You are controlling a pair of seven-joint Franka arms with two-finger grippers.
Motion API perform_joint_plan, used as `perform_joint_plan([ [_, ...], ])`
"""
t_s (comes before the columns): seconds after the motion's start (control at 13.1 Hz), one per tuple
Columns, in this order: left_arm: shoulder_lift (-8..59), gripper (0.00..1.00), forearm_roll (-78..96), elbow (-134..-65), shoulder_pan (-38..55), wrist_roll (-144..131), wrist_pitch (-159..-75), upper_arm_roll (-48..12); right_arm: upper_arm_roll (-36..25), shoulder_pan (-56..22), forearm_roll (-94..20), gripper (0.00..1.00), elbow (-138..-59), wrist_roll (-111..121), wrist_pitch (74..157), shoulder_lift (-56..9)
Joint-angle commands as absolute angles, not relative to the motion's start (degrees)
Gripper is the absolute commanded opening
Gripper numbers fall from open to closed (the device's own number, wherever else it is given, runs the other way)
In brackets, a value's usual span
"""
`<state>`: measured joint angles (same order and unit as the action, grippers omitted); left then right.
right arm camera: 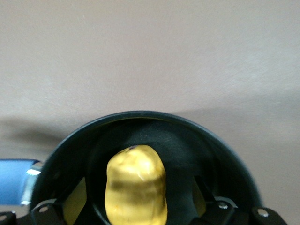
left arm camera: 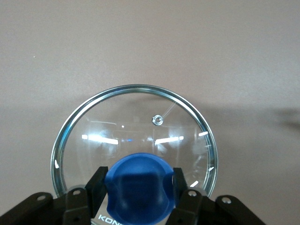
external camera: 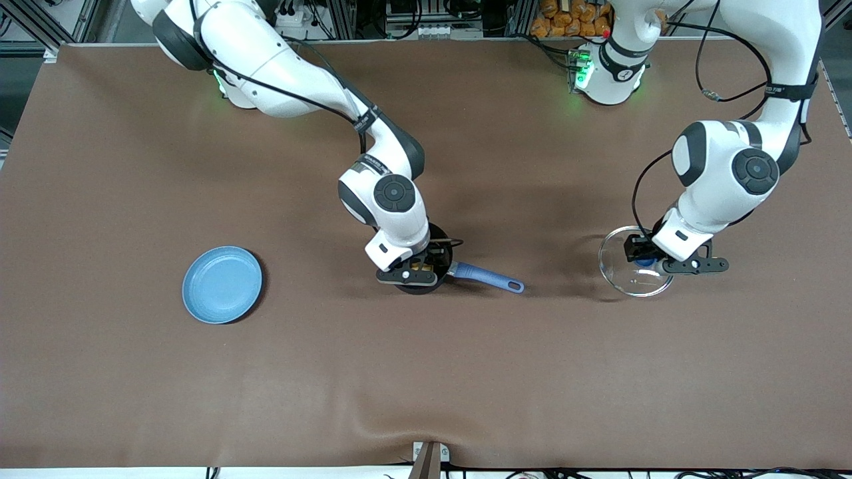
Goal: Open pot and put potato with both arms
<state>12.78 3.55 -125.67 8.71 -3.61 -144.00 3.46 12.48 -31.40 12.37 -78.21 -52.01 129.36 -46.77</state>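
Note:
The black pot [external camera: 442, 238] with its blue handle [external camera: 486, 277] stands uncovered mid-table. The yellow potato [right arm camera: 136, 187] lies inside the pot [right arm camera: 140, 123]. My right gripper [external camera: 418, 267] is down in the pot, open, with a finger on each side of the potato and a gap between each finger and it. My left gripper [external camera: 645, 261] is shut on the blue knob [left arm camera: 140, 187] of the glass lid [external camera: 629, 278]. It holds the lid [left arm camera: 136, 117] flat and raised above the table, toward the left arm's end. The lid does not touch the table.
A flat blue plate [external camera: 222, 284] lies toward the right arm's end of the table, about level with the pot. The pot's handle points toward the lid.

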Motion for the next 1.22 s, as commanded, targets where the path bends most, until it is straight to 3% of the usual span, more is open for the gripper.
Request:
perform_joint_plan([
  [0.0, 14.1, 0.00, 4.0, -127.0, 8.4, -0.9, -148.0, 3.3, 12.9, -30.4, 13.5, 1.00, -79.4, -51.9, 122.2, -40.8],
  [0.46, 17.8, 0.00, 4.0, -126.8, 4.3, 6.3, -152.9, 3.1, 13.2, -19.5, 12.9, 1.00, -80.1, -47.0, 107.4, -28.3],
  [0.92, 20.2, 0.00, 4.0, -126.2, 4.4, 7.5, -154.5, 3.0, 12.9, -4.7, 6.4, 1.00, -80.2, -21.6, 97.0, -19.0],
  [1.15, 20.7, 0.00, 4.0, -126.2, 4.2, 7.6, -154.5, 2.4, 4.0, -2.7, 0.2, 1.00, -80.2, -9.4, 91.5, -14.8],
])
